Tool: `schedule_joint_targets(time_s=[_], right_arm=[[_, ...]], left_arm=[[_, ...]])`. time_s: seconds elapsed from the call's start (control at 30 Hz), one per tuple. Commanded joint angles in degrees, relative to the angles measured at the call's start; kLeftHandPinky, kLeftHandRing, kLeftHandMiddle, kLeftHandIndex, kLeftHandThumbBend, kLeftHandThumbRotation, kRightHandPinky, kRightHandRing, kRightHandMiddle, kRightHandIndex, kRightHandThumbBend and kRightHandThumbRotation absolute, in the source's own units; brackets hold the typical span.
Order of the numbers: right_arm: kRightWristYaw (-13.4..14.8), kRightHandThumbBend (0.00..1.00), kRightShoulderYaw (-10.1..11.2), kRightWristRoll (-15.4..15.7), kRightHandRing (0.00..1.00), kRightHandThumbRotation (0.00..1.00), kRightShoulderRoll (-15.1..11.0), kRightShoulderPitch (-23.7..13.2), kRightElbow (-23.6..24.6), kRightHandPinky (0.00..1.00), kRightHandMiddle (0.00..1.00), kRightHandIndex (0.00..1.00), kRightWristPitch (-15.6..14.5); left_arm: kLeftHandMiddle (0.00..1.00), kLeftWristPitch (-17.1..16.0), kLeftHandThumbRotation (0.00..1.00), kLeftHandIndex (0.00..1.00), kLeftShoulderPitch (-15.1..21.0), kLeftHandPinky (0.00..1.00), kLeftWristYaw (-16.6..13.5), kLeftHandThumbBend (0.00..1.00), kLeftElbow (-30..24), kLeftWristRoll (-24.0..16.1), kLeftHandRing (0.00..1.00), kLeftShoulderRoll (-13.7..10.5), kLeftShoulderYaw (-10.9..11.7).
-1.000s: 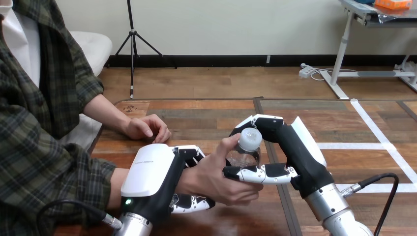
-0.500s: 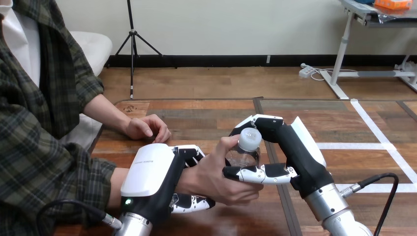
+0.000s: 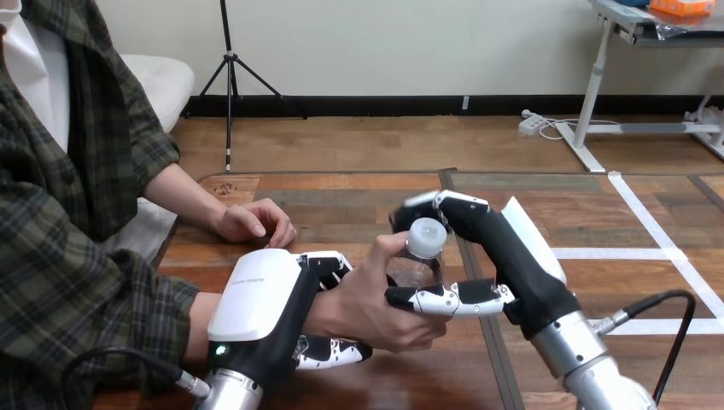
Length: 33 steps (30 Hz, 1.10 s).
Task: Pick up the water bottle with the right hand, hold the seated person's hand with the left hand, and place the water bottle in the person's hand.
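- L hand (image 3: 260,299): fingers above and thumb below, curled round the wrist of the person's hand (image 3: 376,303), over the near part of the table (image 3: 359,192).
- Bottle (image 3: 417,260): mid-view, roughly upright, white cap on top; sits between the person's hand (to its left) and the R hand (image 3: 512,256) (to its right), both touching it.
- R hand: starting to open round the bottle. Fingers arch behind and past the cap; thumb lies across the front, low down, against the person's fingers.
- Person's hand: fingers wrapped round the bottle's body, thumb raised beside the neck, just under the cap.
- Person's other hand (image 3: 256,224): flat on the table, further back, well apart from the rest.
- Progress (est.): pick-up done, wrist hold done, bottle delivered into the person's grip. Left to do: R hand finishes opening and backs off, bottle not yet released. Can't tell who bears the weight.
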State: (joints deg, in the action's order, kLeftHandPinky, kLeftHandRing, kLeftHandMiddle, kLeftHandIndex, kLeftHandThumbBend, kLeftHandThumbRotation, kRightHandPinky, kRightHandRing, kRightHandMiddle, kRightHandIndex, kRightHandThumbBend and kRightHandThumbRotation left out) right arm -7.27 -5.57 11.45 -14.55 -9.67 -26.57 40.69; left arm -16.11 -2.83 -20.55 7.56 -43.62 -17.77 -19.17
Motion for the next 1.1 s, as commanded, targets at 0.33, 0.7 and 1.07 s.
schedule_joint_targets(time_s=[0.33,0.7,1.07], right_arm=[[-0.05,0.88,1.25,-0.78,1.0,0.29,-1.31,-1.04,5.63,1.0,1.0,1.0,-2.82],[-0.11,0.87,1.04,-1.18,1.0,0.3,-1.11,-1.34,5.06,1.0,1.0,1.0,-2.49],[-0.1,0.86,0.97,-1.15,1.0,0.3,-1.0,-1.62,4.45,1.0,1.0,1.0,-2.42]], left_arm=[[0.49,0.41,0.0,0.49,2.44,0.42,0.22,0.84,-2.04,-1.67,0.46,0.16,-0.59],[0.8,3.46,0.0,0.75,2.28,0.68,4.26,0.92,-4.3,-5.92,0.76,-1.53,-1.32],[0.98,3.34,0.06,0.96,2.23,0.89,4.25,0.97,-4.29,-7.16,0.96,-1.58,-1.17]])
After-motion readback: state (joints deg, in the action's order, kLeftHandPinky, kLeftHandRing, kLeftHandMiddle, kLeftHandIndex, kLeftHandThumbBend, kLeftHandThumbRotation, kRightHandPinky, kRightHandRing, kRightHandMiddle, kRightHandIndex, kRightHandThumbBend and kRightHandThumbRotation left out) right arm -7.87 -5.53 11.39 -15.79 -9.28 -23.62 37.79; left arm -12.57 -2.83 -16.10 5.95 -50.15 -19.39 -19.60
